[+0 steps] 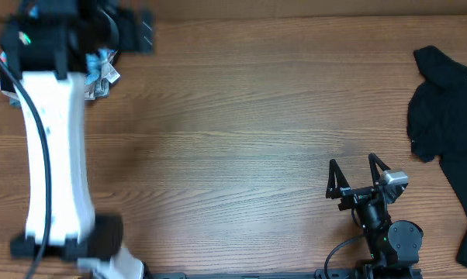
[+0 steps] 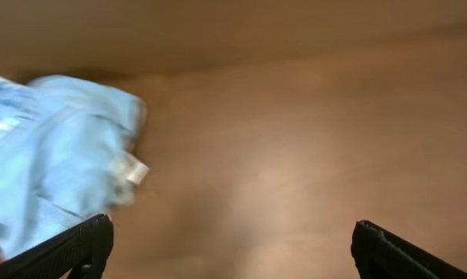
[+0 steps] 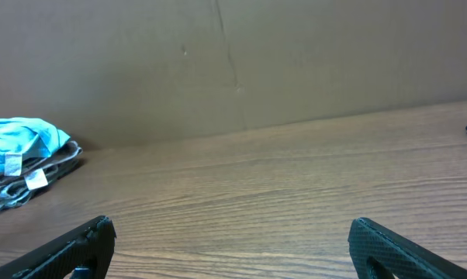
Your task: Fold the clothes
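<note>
A light blue T-shirt (image 2: 55, 147) lies bunched at the table's far left corner; the overhead view shows only a bit of it (image 1: 103, 74) beside my left arm. It also shows in the right wrist view (image 3: 20, 139) on top of a grey garment (image 3: 32, 174). My left gripper (image 2: 230, 244) is open and empty, just right of the blue shirt; the view is blurred. A black garment (image 1: 447, 108) lies at the right edge. My right gripper (image 1: 356, 177) is open and empty near the front of the table.
The wooden table (image 1: 241, 116) meets a brown cardboard wall (image 3: 233, 62) along its back edge. My left arm (image 1: 55, 155) stretches along the left side, from the front edge to the far corner.
</note>
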Controlling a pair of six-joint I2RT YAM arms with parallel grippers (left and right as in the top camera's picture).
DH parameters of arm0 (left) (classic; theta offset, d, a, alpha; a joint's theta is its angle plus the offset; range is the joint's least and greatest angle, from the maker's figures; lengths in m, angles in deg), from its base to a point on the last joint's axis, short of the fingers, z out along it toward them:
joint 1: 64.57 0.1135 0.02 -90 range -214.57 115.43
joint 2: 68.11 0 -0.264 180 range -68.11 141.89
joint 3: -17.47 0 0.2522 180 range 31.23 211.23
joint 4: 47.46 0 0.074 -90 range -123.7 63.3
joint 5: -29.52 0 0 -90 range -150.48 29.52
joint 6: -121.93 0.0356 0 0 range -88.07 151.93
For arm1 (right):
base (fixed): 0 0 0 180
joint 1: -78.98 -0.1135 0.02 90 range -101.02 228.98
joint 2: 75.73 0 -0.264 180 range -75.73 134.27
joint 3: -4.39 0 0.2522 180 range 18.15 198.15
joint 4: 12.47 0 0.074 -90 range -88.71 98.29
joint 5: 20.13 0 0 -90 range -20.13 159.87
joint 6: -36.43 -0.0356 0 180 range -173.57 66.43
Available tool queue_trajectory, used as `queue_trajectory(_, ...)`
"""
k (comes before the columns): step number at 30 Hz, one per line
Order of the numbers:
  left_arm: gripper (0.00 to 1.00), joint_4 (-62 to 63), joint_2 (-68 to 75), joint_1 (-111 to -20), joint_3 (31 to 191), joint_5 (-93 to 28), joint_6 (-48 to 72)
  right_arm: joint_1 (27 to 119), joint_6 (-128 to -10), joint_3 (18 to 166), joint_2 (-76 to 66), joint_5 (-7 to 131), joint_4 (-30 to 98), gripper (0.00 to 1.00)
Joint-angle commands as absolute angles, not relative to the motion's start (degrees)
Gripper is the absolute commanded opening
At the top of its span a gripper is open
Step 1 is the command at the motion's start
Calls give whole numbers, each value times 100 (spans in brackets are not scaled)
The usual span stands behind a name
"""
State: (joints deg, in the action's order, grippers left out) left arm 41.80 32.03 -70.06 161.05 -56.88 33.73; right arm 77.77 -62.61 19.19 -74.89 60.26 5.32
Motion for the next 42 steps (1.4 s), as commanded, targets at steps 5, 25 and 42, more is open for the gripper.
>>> queue_trajectory(5, 100, 2318, 493, -7638, 12248, -5597, 3362, 7744, -6278, 1860, -7556, 6083, 502, 100)
queue_trajectory(25, 100, -2827, -5796, -6447, 4469, -5542, 2973, 7744, -6278, 1860, -7556, 6081, 502, 100)
queue_trajectory(42, 100, -2926, -6795, -6045, 3153, -5601, 2676, 7744, -6278, 1860, -7556, 6083, 502, 100)
